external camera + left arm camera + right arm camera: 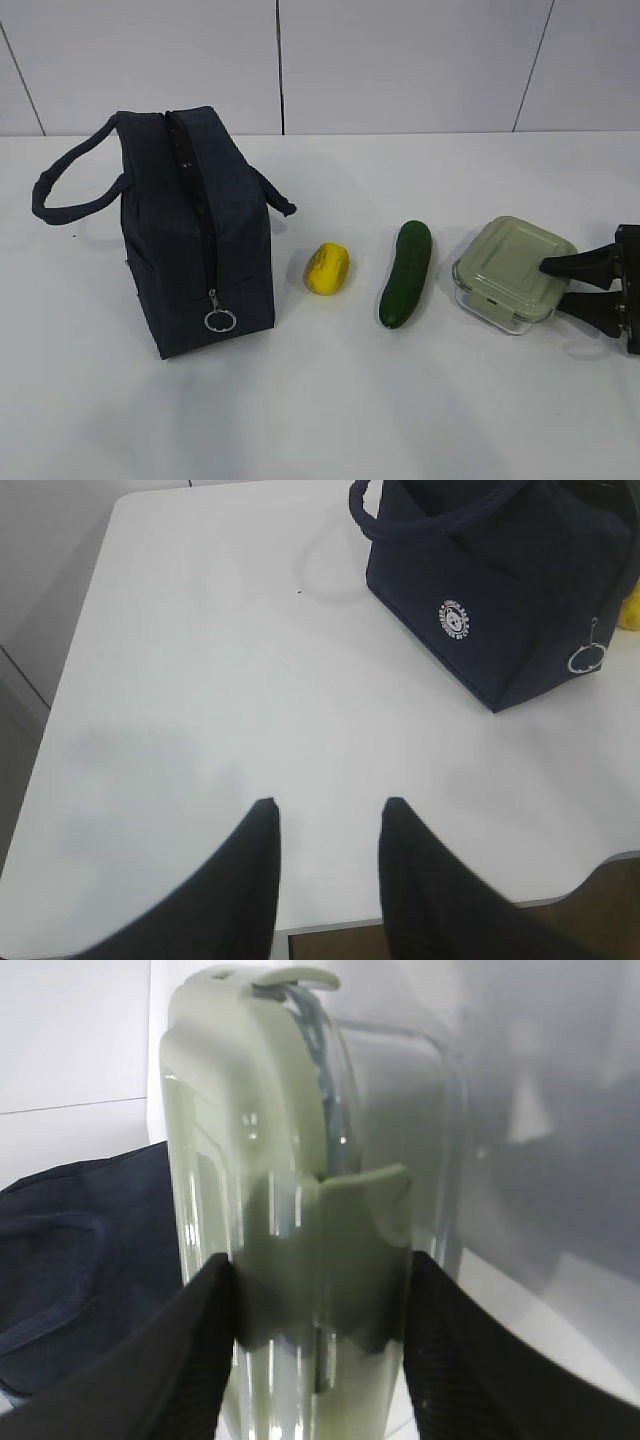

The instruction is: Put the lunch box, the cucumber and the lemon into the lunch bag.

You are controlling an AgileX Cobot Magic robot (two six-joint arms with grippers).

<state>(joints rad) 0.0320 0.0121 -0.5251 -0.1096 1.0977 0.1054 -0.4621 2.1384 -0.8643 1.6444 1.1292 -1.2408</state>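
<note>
The exterior view looks down at a slant from in front of the white bench [330,420], facing the back wall, and takes in the whole row of items from the lunch bag [195,235] to the lunch box [512,270].

The left wrist view sits just behind the left hand [330,825], looking down across bare bench to the lunch bag [500,590] at upper right.

The right wrist view is very close, filled by the lunch box [300,1210] between the right hand [318,1305] fingers.

All three views share the bag.
</note>
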